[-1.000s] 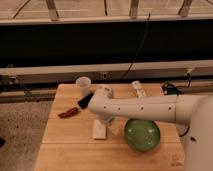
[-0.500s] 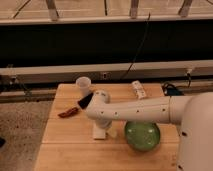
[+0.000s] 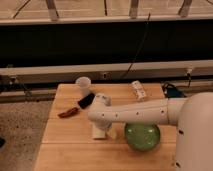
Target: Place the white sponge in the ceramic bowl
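Observation:
The white sponge [image 3: 97,133] lies flat on the wooden table [image 3: 65,145], just left of the green ceramic bowl [image 3: 142,136]. The bowl stands near the table's front right and looks empty. My white arm reaches in from the right, above the bowl's rear edge. Its gripper [image 3: 103,123] points down right over the sponge and hides the sponge's rear part. I cannot tell whether it touches the sponge.
A small translucent white cup [image 3: 83,83] stands at the back left, with a black phone [image 3: 86,100] in front of it. A reddish-brown item [image 3: 68,113] lies at the left. A white bottle [image 3: 138,90] and a dark object [image 3: 172,91] lie at the back right.
The arm's wrist has swung forward and down, so the gripper now sits lower over the sponge. The sponge and bowl have stayed in place.

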You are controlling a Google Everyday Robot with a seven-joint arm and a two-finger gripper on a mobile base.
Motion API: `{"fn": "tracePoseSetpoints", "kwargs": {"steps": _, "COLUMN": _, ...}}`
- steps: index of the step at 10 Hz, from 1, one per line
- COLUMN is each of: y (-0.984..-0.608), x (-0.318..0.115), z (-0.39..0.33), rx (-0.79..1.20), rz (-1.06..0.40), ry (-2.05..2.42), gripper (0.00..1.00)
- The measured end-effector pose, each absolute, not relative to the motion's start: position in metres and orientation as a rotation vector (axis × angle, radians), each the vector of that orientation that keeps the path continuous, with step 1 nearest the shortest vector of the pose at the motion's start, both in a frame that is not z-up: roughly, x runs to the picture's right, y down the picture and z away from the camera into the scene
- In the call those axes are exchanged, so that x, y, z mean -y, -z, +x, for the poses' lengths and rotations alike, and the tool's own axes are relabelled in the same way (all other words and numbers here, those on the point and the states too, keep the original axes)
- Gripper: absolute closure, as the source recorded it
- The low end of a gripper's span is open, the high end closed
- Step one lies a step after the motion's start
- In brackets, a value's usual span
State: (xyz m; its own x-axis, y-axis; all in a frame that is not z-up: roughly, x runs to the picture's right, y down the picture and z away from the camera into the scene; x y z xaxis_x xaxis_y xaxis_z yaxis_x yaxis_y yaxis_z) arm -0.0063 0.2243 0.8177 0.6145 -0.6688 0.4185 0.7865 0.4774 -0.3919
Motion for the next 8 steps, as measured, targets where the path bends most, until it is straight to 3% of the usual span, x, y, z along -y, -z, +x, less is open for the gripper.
{"fn": "tracePoseSetpoints", "kwargs": {"steps": 8, "y": -0.8265, "x": -0.2315, "z": -0.0049, "rx": 0.242, "rz": -0.596, "ry": 0.899, "gripper": 0.20}}
